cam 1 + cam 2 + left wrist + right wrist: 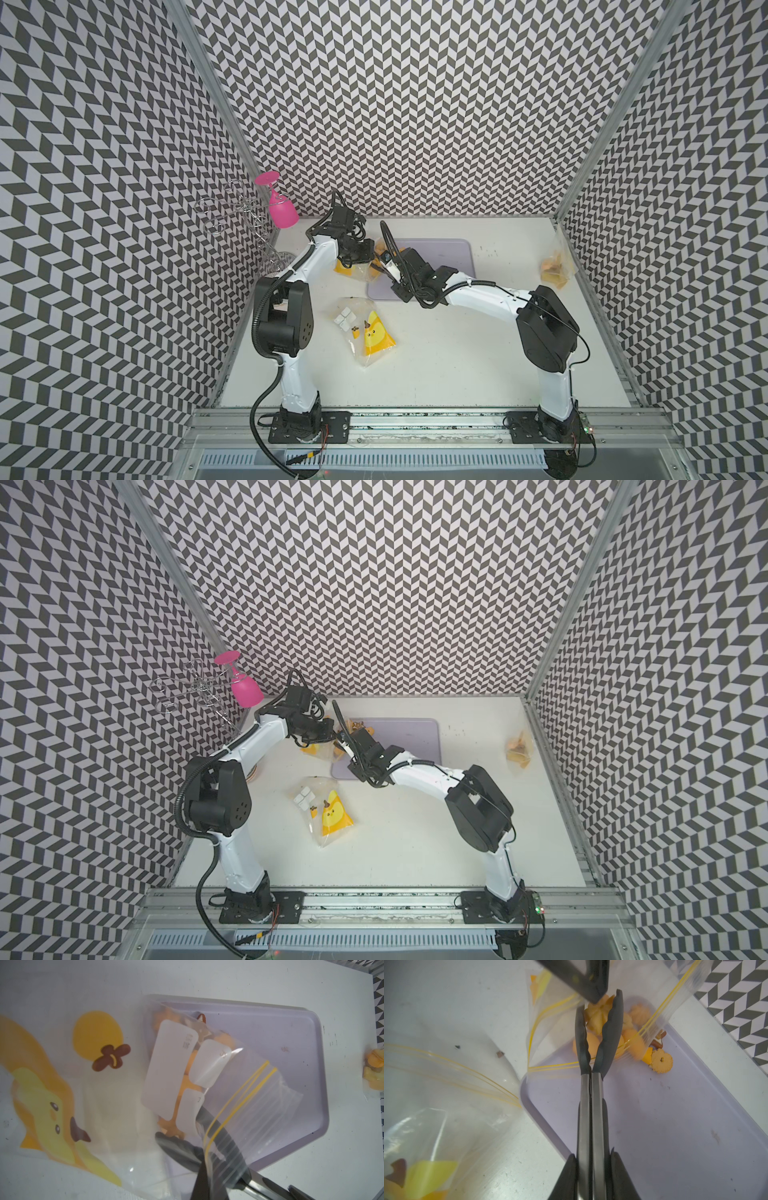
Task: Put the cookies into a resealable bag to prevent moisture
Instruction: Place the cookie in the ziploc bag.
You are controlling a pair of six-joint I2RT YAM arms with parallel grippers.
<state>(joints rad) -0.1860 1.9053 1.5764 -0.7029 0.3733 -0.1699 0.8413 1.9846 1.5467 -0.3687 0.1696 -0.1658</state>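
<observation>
Black-and-white chevron walls (415, 104) box in a white worktop (457, 365). In both top views the two arms meet over the left end of a flat lavender plastic tray (451, 253), just above the middle of the frame. The left gripper (365, 255) has its fingers pressed together on the upper lip of a clear plastic resealable bag with twin yellow zip lines (550, 1028). It lifts that lip so the mouth gapes toward the other arm, while the bag's body lies partly on the tray and partly on the worktop. The right gripper (591, 1154) has its fingers clamped on the steel arms of black-tipped metal tongs (588, 1105), squeezing them so the tips pinch a pale orange flower-shaped toy cookie (598, 1016). In the right wrist view that cookie sits right at the raised lip, within the open mouth as far as I can judge. More small orange cookies (640, 1015) show through the film; whether all are inside I cannot tell. One round scalloped cookie (662, 1061) lies bare on the tray just beside the bag's edge. The step in hand looks like the drop into the bag, so the lip has to be high when the tongs let go. A second clear bag printed with a yellow chick (372, 332) lies below centre, well apart.
</observation>
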